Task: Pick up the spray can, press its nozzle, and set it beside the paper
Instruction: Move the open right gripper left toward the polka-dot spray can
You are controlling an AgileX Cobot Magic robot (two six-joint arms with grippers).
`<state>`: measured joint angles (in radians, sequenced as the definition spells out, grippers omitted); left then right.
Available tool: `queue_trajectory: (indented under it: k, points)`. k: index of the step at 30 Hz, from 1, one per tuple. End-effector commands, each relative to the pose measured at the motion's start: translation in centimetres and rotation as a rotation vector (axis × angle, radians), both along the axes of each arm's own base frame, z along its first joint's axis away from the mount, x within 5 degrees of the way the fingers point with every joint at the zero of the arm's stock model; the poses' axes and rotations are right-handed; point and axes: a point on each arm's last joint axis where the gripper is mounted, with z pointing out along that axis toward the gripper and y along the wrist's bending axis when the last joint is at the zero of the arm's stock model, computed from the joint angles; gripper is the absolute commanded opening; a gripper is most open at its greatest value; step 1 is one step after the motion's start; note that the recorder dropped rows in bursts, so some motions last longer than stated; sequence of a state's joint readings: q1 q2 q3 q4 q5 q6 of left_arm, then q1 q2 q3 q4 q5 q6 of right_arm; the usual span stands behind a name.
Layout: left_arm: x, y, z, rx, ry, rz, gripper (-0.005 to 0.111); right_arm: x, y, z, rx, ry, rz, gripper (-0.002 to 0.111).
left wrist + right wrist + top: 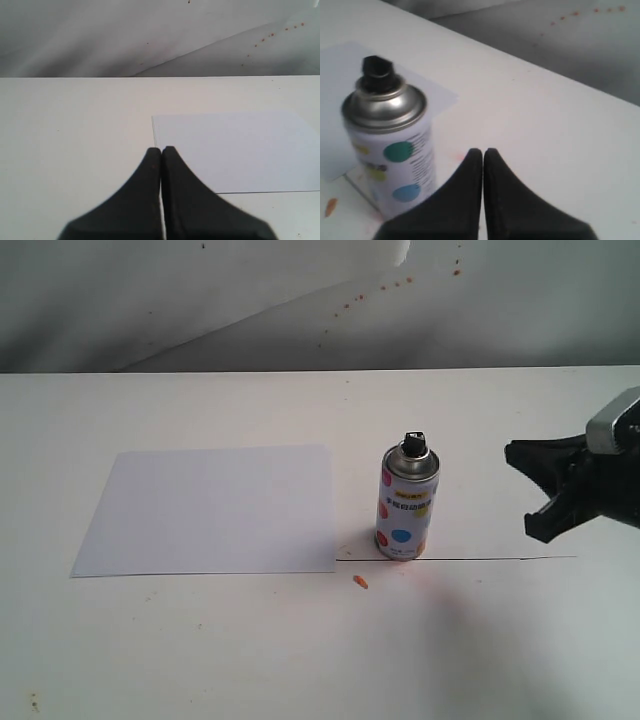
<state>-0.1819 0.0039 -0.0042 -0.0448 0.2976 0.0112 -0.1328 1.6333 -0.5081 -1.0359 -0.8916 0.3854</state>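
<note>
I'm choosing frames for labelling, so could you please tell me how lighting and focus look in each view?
Exterior view: even, soft light, the spray can sharp, barely any shadow. Right wrist view: the can and its nozzle look soft, the right tool blurred. Left wrist view: the paper fairly crisp, no glare, the left tool blurry.

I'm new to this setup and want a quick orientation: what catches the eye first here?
A dotted white spray can stands upright in the middle of the table, its black nozzle on top, just right of a flat white paper. The right gripper sits off to the can's right, fingers shut, not touching it.
</note>
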Motion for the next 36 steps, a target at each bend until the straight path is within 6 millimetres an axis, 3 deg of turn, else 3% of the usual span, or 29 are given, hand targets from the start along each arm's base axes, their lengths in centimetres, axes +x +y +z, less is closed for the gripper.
queue_trajectory:
  k: [1,9,19,22,24,27,33,34,36]
  points:
    - [0.0,0.0,0.0,-0.005,-0.012,0.004,0.000,-1.2,0.7,-0.7,0.029,0.124,0.119,0.001]
    - [0.0,0.0,0.0,-0.008,-0.012,0.004,0.000,-3.4,1.7,-1.6,-0.033,0.243,0.377,0.001]
    - [0.0,0.0,0.0,-0.003,-0.013,0.003,0.000,-4.2,2.3,-1.1,0.037,0.255,0.471,0.001]
    - [0.0,0.0,0.0,-0.003,-0.013,0.003,0.000,-4.3,2.4,-0.9,0.059,0.252,0.486,0.006]
    - [0.0,0.0,0.0,-0.003,-0.013,0.003,0.000,-4.3,2.5,-0.7,0.080,0.250,0.489,0.015]
    - [0.0,0.0,0.0,-0.003,-0.013,0.003,0.000,-4.0,2.5,-0.6,0.140,0.291,0.435,0.036]
    - [0.0,0.0,0.0,-0.008,-0.012,0.004,0.000,-3.7,2.4,-0.5,0.206,0.346,0.367,0.098]
    - [0.0,0.0,0.0,-0.008,-0.012,0.004,0.000,-3.7,2.4,-0.5,0.217,0.360,0.359,0.105]
    - [0.0,0.0,0.0,-0.008,-0.012,0.004,0.000,-3.8,2.5,-0.5,0.232,0.385,0.353,0.105]
